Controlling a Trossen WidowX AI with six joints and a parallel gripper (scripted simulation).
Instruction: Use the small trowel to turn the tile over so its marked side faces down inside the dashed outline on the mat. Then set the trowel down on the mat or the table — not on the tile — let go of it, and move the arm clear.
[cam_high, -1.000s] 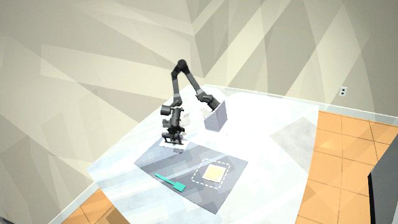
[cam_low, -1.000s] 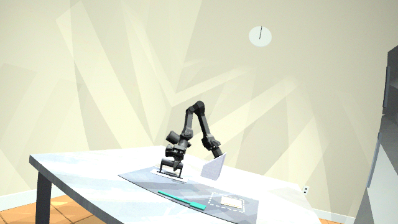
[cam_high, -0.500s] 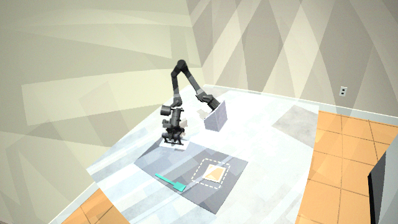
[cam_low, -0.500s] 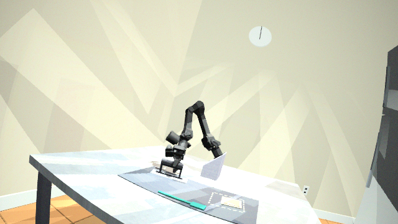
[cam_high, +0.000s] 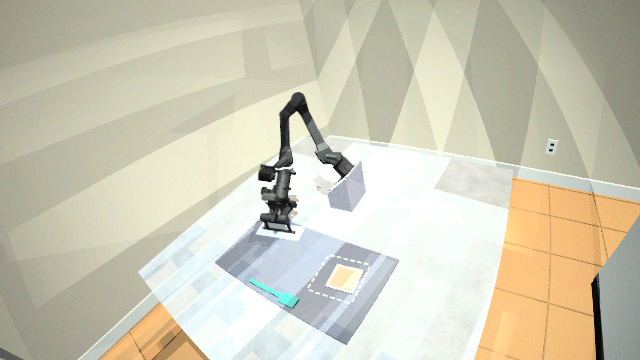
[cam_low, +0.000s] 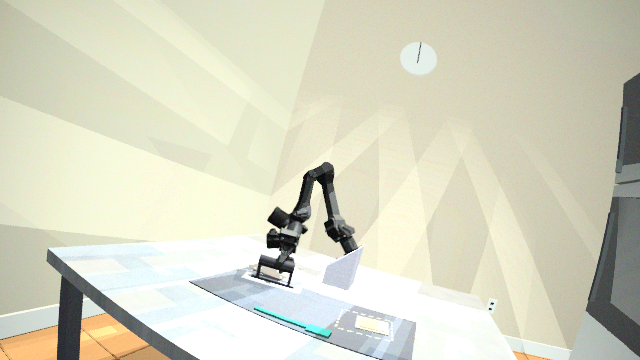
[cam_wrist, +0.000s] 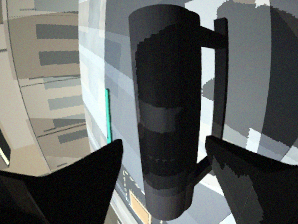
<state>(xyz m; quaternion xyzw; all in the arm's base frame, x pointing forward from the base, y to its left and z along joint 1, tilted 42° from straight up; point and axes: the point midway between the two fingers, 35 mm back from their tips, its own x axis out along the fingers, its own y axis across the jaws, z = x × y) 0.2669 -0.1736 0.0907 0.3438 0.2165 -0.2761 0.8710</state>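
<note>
The black tool, seemingly the trowel (cam_high: 272, 219) (cam_low: 275, 263) (cam_wrist: 162, 100), has a thick round handle on two posts above a thin bar. It stands upright at the mat's back left corner, over a pale flat plate (cam_high: 298, 234). My gripper (cam_high: 278, 212) (cam_low: 286, 257) (cam_wrist: 164, 143) is open around the handle, with a gap on each side in the wrist view. The tile (cam_high: 345, 278) (cam_low: 371, 325) (cam_wrist: 139, 207) lies flat inside the dashed outline (cam_high: 310, 290), with a tan centre and pale rim facing up. Its underside is hidden.
A teal flat-bladed tool (cam_high: 288, 299) (cam_low: 318, 330) (cam_wrist: 108, 117) lies along the front edge of the dark mat (cam_high: 250, 257) (cam_low: 225, 291). A pale purple upright panel (cam_high: 350, 190) (cam_low: 342, 270) stands in front of the arm's base.
</note>
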